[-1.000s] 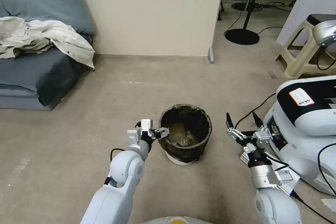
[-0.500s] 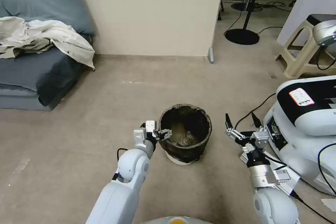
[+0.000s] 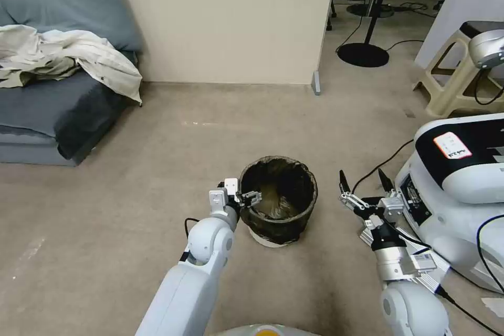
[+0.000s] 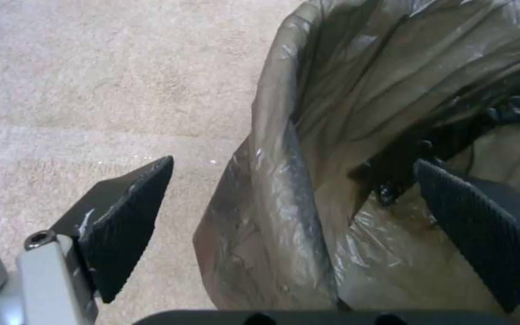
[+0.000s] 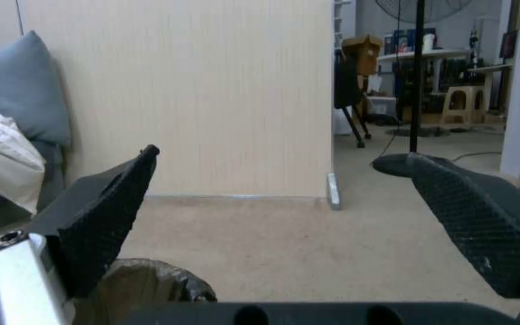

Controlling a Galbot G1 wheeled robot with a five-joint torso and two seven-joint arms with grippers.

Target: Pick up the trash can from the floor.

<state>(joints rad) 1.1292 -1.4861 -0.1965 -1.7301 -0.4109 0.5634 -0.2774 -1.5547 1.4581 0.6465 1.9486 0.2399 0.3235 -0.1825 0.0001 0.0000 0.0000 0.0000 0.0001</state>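
The trash can [image 3: 278, 205], a small white bin lined with a crinkled dark bag, stands on the beige carpet floor [image 3: 157, 168] just ahead of me. My left gripper [image 3: 249, 197] is at its near-left rim and open. In the left wrist view [image 4: 293, 162] the lined wall [image 4: 284, 189] rises between the jaws. One finger [image 4: 124, 216] is outside over the carpet and the other finger [image 4: 483, 225] is inside the bin. My right gripper [image 3: 362, 181] hangs open to the right of the can, apart from it. Its wrist view [image 5: 281, 155] catches the bag's edge [image 5: 146, 280].
A grey sofa [image 3: 47, 110] with a pale cloth stands at the left, against a beige partition wall [image 3: 226, 21]. Another robot's white-and-black base [image 3: 462, 178] with a black cable [image 3: 383, 163] sits close on the right. A stool [image 3: 457, 79] and a round stand base [image 3: 362, 55] are farther back.
My left arm has moved right, bringing its open gripper from beside the can to astride its rim. The right arm has barely moved.
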